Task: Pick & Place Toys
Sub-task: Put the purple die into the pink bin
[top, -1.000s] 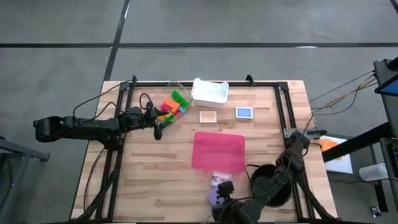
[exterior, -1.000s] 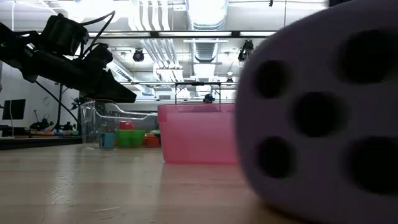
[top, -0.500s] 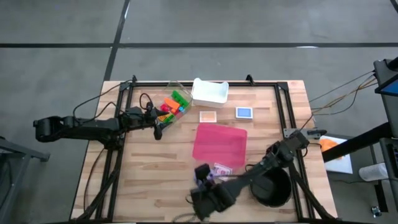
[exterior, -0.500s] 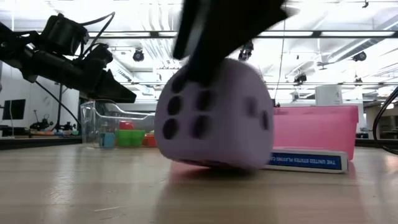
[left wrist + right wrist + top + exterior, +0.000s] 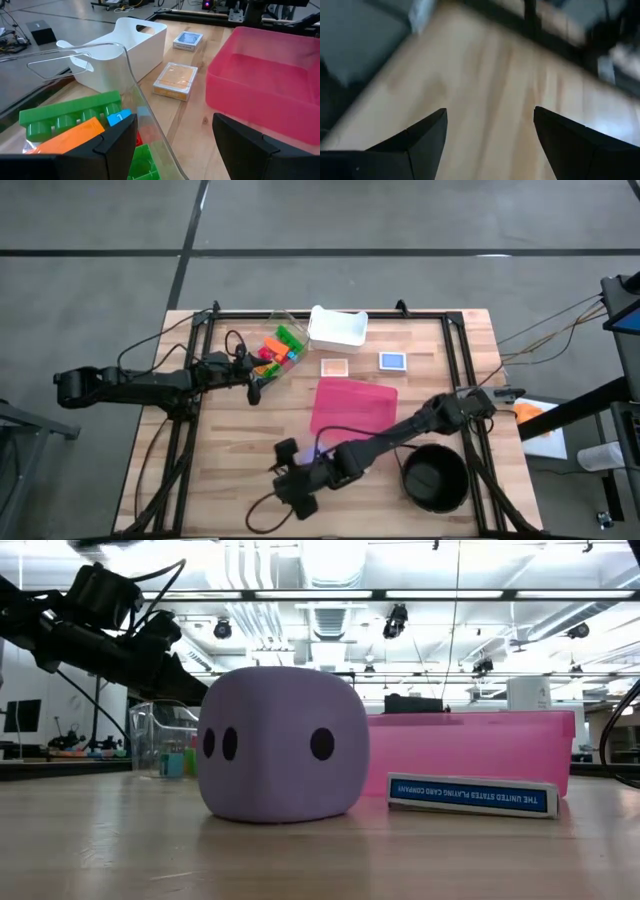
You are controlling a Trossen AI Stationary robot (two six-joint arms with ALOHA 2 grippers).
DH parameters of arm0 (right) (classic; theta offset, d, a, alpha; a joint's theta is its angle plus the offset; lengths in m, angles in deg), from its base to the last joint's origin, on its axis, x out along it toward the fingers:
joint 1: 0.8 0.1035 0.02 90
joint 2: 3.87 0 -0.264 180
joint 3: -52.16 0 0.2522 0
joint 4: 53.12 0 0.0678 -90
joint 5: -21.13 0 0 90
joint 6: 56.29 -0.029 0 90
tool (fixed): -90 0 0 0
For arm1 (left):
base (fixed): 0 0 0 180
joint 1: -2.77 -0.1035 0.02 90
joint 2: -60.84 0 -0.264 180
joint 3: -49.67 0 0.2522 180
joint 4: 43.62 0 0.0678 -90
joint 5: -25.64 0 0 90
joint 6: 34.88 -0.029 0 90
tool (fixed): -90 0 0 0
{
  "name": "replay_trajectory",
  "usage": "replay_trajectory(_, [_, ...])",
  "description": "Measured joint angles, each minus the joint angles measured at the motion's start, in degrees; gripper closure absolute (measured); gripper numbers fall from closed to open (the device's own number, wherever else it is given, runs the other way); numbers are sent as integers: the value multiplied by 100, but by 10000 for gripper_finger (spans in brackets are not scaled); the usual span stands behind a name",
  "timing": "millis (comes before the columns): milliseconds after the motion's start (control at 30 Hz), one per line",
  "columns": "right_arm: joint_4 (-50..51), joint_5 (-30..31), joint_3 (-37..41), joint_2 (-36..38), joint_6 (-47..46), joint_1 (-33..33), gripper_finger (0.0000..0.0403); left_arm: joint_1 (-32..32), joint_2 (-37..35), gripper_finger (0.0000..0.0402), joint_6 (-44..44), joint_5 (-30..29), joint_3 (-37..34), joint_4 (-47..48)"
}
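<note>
Lilac die (image 5: 277, 745) sits on the table (image 5: 230, 470), free of both hands.
It rests just in front of the pink bin (image 5: 470, 748). My right hand (image 5: 290, 480) hovers beside it, fingers apart, empty; left hand (image 5: 256, 385) released at the brick container (image 5: 275, 348).

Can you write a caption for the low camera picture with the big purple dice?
A lilac die sits on the wooden table before a pink bin and a card box.

Lilac die (image 5: 282, 744) with dark dots; green, orange bricks (image 5: 279, 348); pink bin (image 5: 354, 409)
</note>
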Motion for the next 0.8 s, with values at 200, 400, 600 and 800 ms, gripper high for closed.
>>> replay_trajectory(200, [-2694,-696,565,18,560,-225,105,0,-2,142,0,70,0,2])
replay_trajectory(400, [-4551,-1200,1336,111,754,-567,105,0,-2,142,-7,253,0,2])
replay_trajectory(600, [-6169,-1490,2795,788,683,-814,105,2,-2,142,-72,525,0,26])
replay_trajectory(800, [-8070,-1300,5151,1947,652,-1034,105,24,-2,142,-23,1280,0,91])
